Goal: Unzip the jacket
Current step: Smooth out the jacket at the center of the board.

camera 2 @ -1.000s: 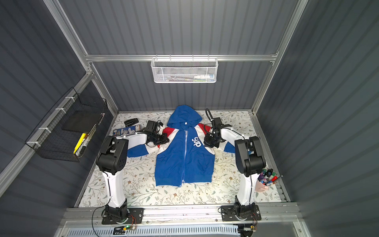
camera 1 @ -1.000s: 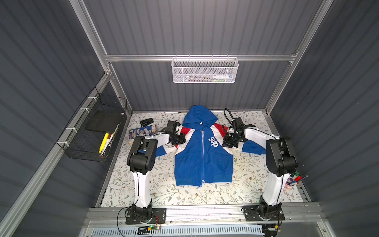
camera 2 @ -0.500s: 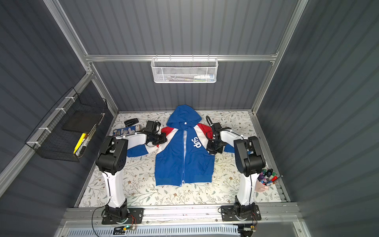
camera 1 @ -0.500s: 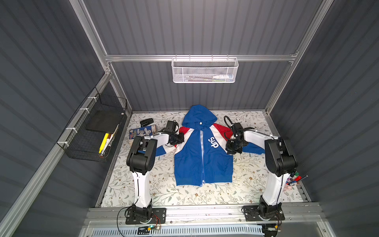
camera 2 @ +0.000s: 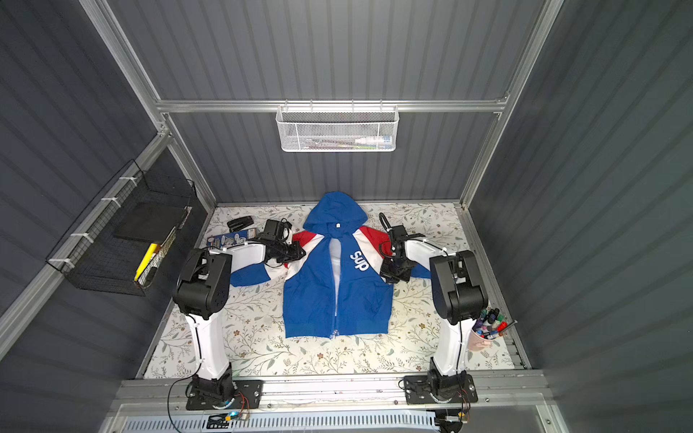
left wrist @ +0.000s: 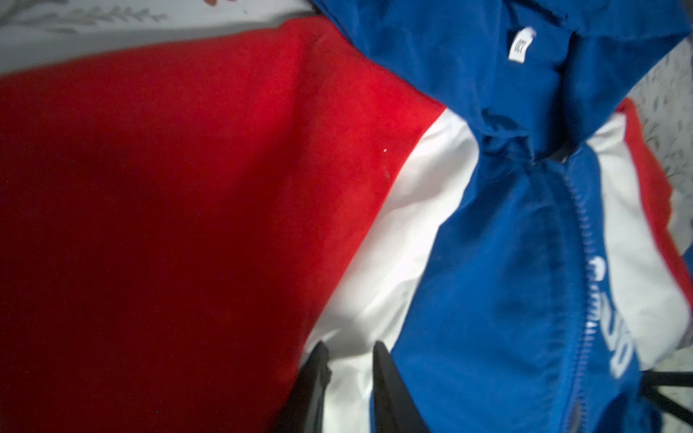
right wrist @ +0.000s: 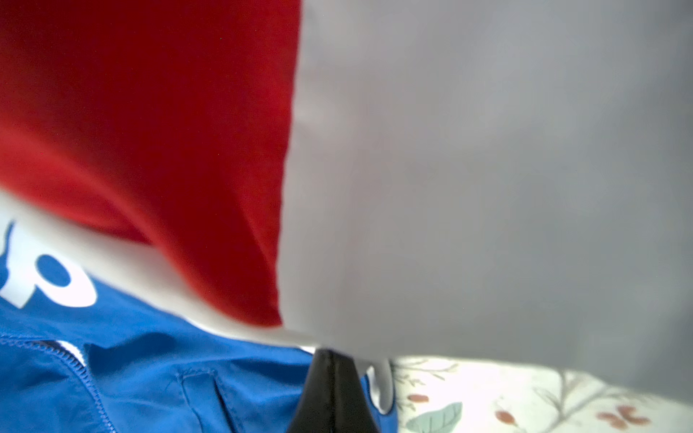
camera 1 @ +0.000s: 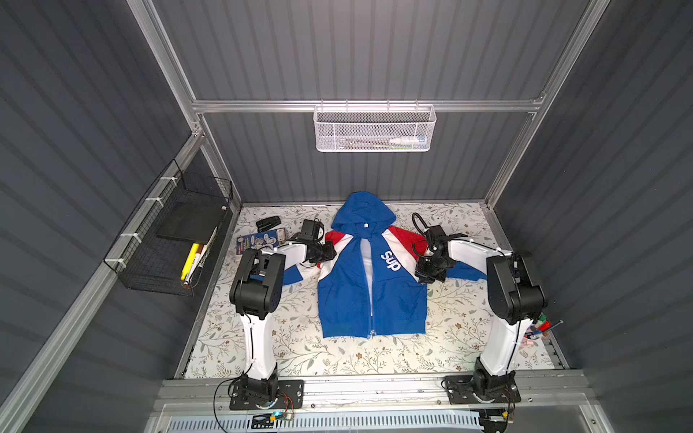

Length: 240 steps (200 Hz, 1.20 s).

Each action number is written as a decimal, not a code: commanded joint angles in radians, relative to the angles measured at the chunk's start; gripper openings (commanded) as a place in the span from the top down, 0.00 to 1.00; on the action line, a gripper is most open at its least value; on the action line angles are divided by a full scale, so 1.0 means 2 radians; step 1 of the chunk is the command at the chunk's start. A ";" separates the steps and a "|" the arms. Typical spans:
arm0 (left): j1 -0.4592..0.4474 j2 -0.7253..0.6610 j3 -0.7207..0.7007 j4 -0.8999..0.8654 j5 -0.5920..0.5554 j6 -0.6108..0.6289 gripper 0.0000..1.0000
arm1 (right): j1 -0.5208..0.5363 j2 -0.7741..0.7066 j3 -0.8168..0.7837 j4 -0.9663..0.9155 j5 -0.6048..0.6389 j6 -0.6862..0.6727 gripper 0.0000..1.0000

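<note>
The blue jacket point(camera 1: 345, 300) lies flat on the flowered table, hood toward the back wall, in both top views point(camera 2: 311, 296). Its front stands apart down to the hem, showing white lining, with the zipper point(camera 1: 371, 331) slider low at the hem. My left gripper point(camera 1: 330, 253) sits at one red and white shoulder. In the left wrist view the left gripper point(left wrist: 348, 346) has its fingers slightly apart, open, with a fold of white cloth between them. My right gripper point(camera 1: 425, 275) is at the opposite side where the sleeve joins. The right gripper point(right wrist: 330, 352) is shut, pinching the jacket's white-edged cloth.
A black wire basket point(camera 1: 176, 240) hangs on the left wall and a white mesh basket point(camera 1: 375, 127) on the back wall. A black stapler point(camera 1: 268, 223) and a blue packet point(camera 1: 260, 240) lie behind the left arm. A cup of markers point(camera 1: 538, 330) stands by the right arm's base.
My right gripper has moved a little toward the front. The jacket's front has spread wider. My left gripper's fingers have parted.
</note>
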 commanded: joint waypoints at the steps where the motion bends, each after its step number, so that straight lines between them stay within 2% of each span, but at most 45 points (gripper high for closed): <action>1: 0.009 -0.027 0.012 -0.049 0.011 0.009 0.59 | 0.000 -0.053 -0.024 0.024 -0.038 -0.010 0.95; 20: 0.001 -0.063 0.038 -0.071 0.012 0.012 0.56 | 0.017 -0.095 -0.027 0.022 -0.031 -0.017 0.93; 35: -0.013 -0.097 0.030 -0.081 0.013 0.009 0.60 | 0.033 -0.116 -0.034 0.009 -0.021 -0.013 0.94; 72: -0.065 -0.189 -0.099 -0.099 0.001 -0.019 0.81 | 0.092 -0.160 -0.086 -0.004 0.000 0.026 0.99; 108: -0.094 -0.264 -0.212 -0.085 0.002 -0.072 0.95 | 0.130 -0.189 -0.152 0.027 0.005 0.071 1.00; 144: -0.122 -0.262 -0.251 -0.068 0.004 -0.095 1.00 | 0.133 -0.171 -0.183 0.051 0.004 0.090 1.00; 178: -0.125 -0.233 -0.258 -0.106 -0.033 -0.108 1.00 | 0.134 -0.150 -0.195 0.050 0.010 0.099 1.00; 240: -0.125 -0.250 -0.289 -0.159 -0.077 -0.146 1.00 | 0.131 -0.135 -0.212 -0.005 0.082 0.125 1.00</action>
